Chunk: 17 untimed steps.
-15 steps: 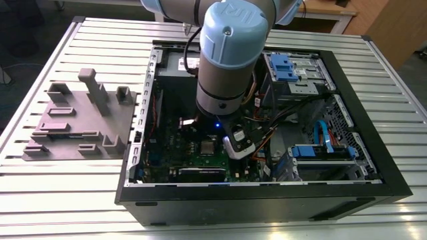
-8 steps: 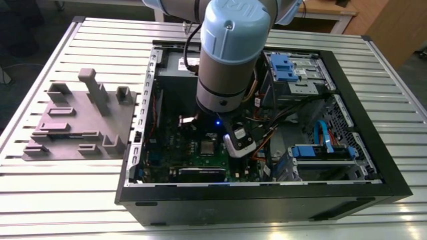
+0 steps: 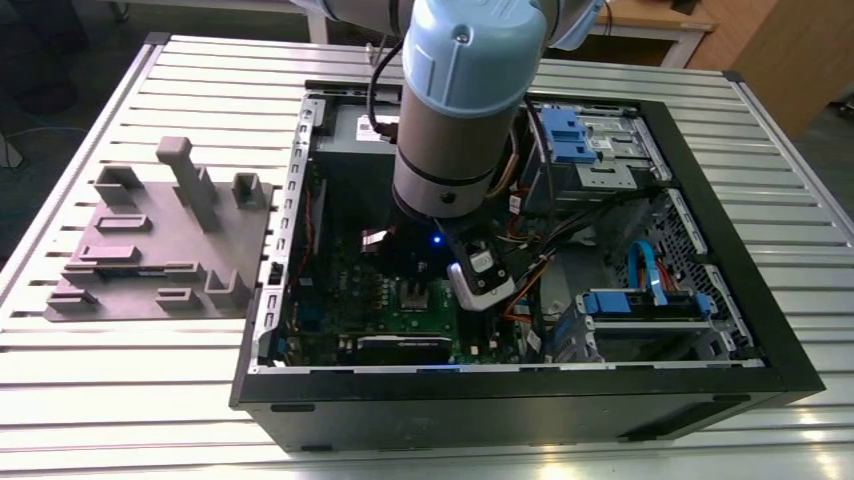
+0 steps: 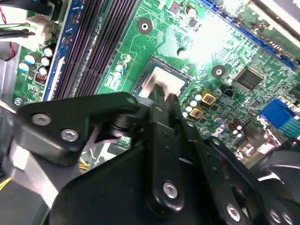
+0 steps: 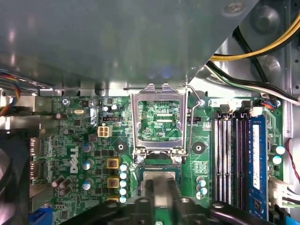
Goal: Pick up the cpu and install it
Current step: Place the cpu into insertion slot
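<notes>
The cpu is a small silver-grey square lying flat in the socket of the green motherboard, inside the open computer case. The socket's metal retaining frame stands swung open beside it. My gripper is down at the socket, its black tip right over the cpu and covering part of it in both wrist views. In the exterior view the arm reaches straight down into the case, with the gripper low over the board. The gripper does not hold the chip yet.
Black memory slots and a blue one run beside the socket. Bundled cables and blue drive bays crowd the case toward the exterior view's right. A purple-grey tray with upright blocks lies on the slatted table toward the exterior view's left.
</notes>
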Motion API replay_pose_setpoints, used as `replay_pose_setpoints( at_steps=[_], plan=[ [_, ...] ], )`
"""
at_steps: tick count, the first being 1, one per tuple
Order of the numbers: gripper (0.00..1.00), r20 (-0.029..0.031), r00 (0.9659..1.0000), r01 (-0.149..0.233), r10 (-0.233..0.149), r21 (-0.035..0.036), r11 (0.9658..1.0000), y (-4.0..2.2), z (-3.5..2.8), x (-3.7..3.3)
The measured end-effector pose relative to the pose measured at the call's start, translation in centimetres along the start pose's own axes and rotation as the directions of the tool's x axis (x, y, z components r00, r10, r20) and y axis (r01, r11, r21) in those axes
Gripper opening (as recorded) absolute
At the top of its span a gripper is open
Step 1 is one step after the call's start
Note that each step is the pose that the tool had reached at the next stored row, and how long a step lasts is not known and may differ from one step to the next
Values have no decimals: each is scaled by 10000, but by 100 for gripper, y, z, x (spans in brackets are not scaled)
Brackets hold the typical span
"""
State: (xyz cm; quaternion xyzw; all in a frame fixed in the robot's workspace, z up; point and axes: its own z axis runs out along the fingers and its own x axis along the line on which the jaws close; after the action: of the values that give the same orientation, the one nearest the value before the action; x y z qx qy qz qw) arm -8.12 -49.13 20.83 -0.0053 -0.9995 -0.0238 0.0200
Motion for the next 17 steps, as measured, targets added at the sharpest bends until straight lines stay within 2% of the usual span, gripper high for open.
replay_pose_setpoints(
  at_steps=[1, 3, 17],
  plan=[
    [23, -2, 10000, 0, 0, 0, 10000, 0, -10, 0],
    [11, -1, 10000, 1, -1, -4, 10000, 1, -16, 0],
    [11, -6, 10000, 0, 0, -1, 10000, 1, -22, 1]
  ],
)
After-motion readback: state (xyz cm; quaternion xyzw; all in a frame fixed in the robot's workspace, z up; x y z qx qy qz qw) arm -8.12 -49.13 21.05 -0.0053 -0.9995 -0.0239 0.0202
